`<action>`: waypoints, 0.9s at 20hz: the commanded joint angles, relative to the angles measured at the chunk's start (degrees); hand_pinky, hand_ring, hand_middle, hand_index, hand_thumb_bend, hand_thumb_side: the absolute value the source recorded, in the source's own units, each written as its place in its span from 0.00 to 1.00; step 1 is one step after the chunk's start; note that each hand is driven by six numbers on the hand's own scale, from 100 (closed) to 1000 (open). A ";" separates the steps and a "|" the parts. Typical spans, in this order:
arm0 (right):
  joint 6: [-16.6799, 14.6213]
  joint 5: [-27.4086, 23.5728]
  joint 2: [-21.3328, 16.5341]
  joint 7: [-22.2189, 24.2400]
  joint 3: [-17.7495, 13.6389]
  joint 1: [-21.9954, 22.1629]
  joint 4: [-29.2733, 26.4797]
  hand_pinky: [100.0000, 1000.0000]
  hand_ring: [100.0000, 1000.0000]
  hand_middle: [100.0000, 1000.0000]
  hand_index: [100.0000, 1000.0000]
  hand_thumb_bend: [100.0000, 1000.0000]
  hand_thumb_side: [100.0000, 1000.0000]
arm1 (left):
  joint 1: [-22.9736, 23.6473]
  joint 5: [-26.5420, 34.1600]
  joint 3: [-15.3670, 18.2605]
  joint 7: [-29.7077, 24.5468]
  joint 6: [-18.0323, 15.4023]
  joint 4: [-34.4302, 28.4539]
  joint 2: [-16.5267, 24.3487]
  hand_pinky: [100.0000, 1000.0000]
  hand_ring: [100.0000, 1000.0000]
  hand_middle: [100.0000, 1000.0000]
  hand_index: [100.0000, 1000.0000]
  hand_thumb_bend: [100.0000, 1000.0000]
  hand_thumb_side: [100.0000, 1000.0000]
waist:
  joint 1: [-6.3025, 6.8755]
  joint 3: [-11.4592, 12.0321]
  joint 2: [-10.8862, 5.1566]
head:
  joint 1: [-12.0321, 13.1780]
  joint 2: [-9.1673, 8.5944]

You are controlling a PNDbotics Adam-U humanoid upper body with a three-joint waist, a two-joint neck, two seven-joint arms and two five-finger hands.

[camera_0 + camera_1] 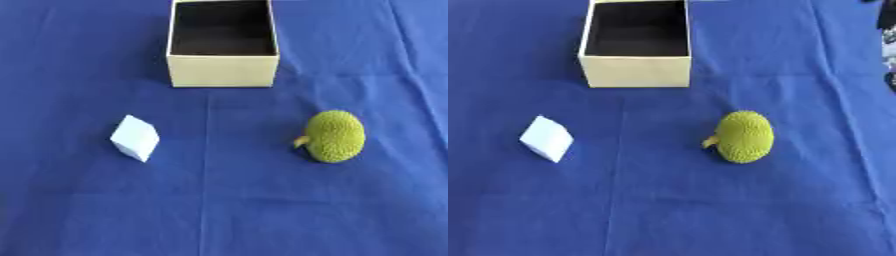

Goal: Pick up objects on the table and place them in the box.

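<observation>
Tabletop point(367, 220) under a creased blue cloth: one open rectangular box point(223, 71), cream card walls and dark interior with nothing visible in it, at the far centre. One pale blue-white block point(135, 138), smooth and flat-faced, tipped on an edge, lies near left; one rounded yellow-green fruit point(335, 136), skin finely bumpy, short stem stub pointing left, lies near right, well apart from block and box. Neither hand shows in either view, so finger state cannot be told.

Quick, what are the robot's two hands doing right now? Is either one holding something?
Left hand: not in view, so it cannot be told.
Right hand: not in view, so it cannot be told.
</observation>
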 commanded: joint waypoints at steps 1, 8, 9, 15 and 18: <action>0.82 6.78 -7.34 2.70 -0.50 0.48 -0.85 0.89 0.83 0.67 0.87 0.00 0.51 | -0.04 -0.24 -0.12 -0.14 0.11 -1.08 2.15 0.83 0.73 0.66 0.80 0.00 0.60 | -0.31 -0.12 -1.54 | 0.44 0.47; 0.61 21.61 -21.97 4.46 1.67 5.03 -0.85 0.87 0.86 0.80 0.90 0.00 0.44 | 0.50 -0.58 -0.27 -0.13 0.26 -1.08 3.01 0.83 0.73 0.66 0.80 0.00 0.60 | -1.07 -0.44 -1.73 | 0.65 0.64; 0.32 22.91 -23.59 4.56 2.23 5.64 -0.85 0.87 0.86 0.81 0.90 0.00 0.43 | 0.49 -0.58 -0.32 -0.17 0.28 -1.08 3.04 0.83 0.73 0.66 0.80 0.00 0.60 | -1.13 -0.45 -1.73 | 0.61 0.61; -0.77 27.58 -28.32 7.08 5.79 8.43 -0.85 0.87 0.87 0.83 0.91 0.00 0.49 | 0.63 -0.64 -0.51 -0.36 0.35 -1.08 3.64 0.83 0.73 0.66 0.80 0.00 0.60 | -1.08 -0.19 -1.72 | 0.36 0.68; -1.09 28.60 -28.97 8.54 7.17 8.60 -0.85 0.87 0.87 0.84 0.91 0.00 0.53 | 0.72 -0.58 -0.61 -0.43 0.37 -1.08 3.66 0.83 0.73 0.66 0.80 0.00 0.60 | -1.05 -0.14 -1.72 | 0.30 0.60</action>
